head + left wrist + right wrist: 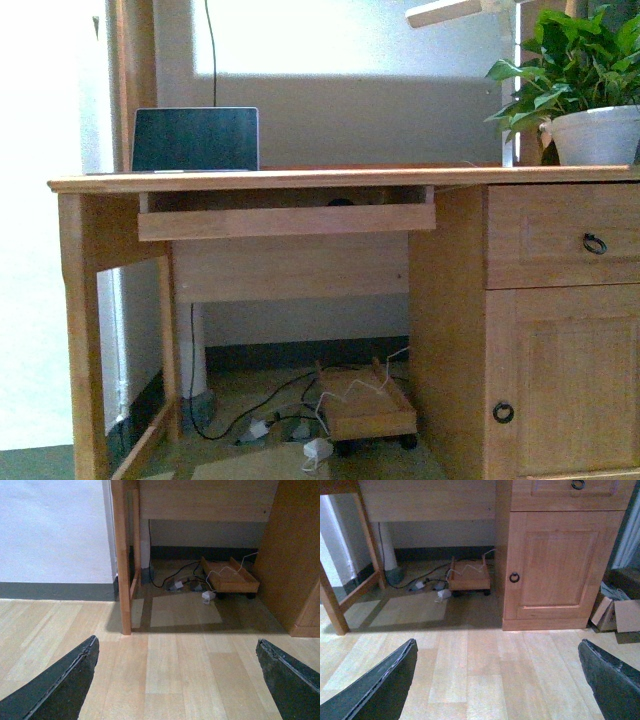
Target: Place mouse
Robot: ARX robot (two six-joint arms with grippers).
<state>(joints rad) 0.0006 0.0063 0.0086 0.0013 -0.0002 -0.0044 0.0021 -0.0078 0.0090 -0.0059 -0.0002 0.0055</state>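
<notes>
Front view alone shows the mouse [341, 201] under the desktop [300, 180] — left tool [176, 641], right tool [496, 642] gape empty.

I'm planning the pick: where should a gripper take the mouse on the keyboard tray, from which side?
Only the dark top of the mouse shows above the tray's front lip, close under the desktop. So probably come in level from the front, over the lip, and pinch its two sides; its orientation is hidden.

Laptop [195, 139] on desk [300, 180] L side, plant pot [598, 135] on R; mouse [342, 201] on pull-out shelf [285, 221] below top; wheeled tray [368, 410] on floor underneath
</notes>
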